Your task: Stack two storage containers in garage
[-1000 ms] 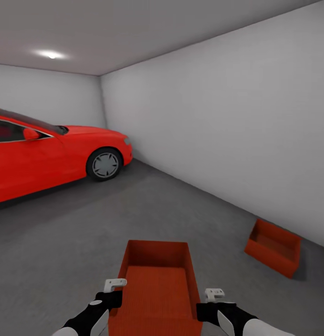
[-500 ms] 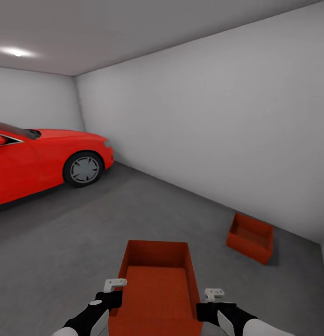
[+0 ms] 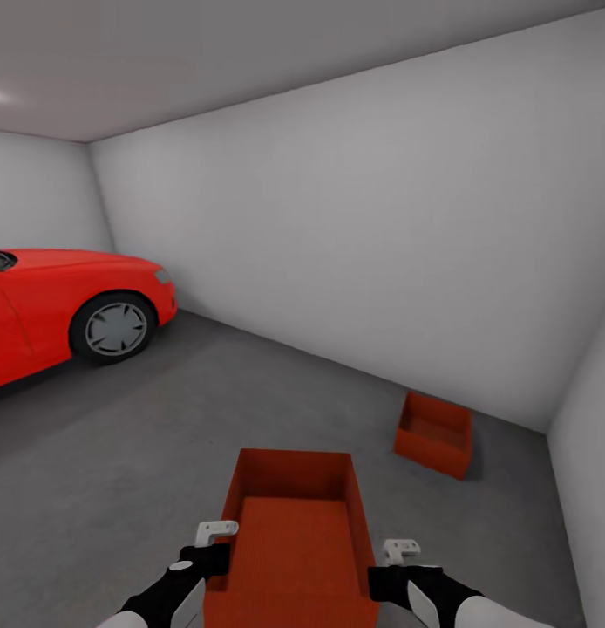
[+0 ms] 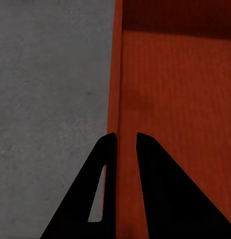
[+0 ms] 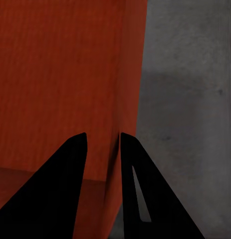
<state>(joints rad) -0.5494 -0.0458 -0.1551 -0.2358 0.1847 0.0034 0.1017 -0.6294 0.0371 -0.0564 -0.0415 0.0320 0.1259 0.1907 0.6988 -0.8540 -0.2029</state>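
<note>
I hold an orange-red storage container [image 3: 294,532] in front of me above the dark grey floor [image 3: 119,453] of the garage. My left gripper [image 3: 214,558] is shut on its left wall, whose thin edge [image 4: 124,114] sits between the black fingers [image 4: 108,164]. On the opposite side, the right gripper [image 3: 383,571] pinches the right wall [image 5: 126,89] between its fingers [image 5: 127,164]. The second storage container [image 3: 434,433] rests open side up on the floor ahead to the right, close to the pale grey wall.
A red car [image 3: 58,305] stands at the left, its front wheel [image 3: 115,327] facing me. Pale grey walls [image 3: 355,235] close off the far side and the right, meeting in a corner beyond the second container.
The whole view has swung to the right: the car and the container on the floor have slid leftward in the picture. The held container and both grippers keep their place.
</note>
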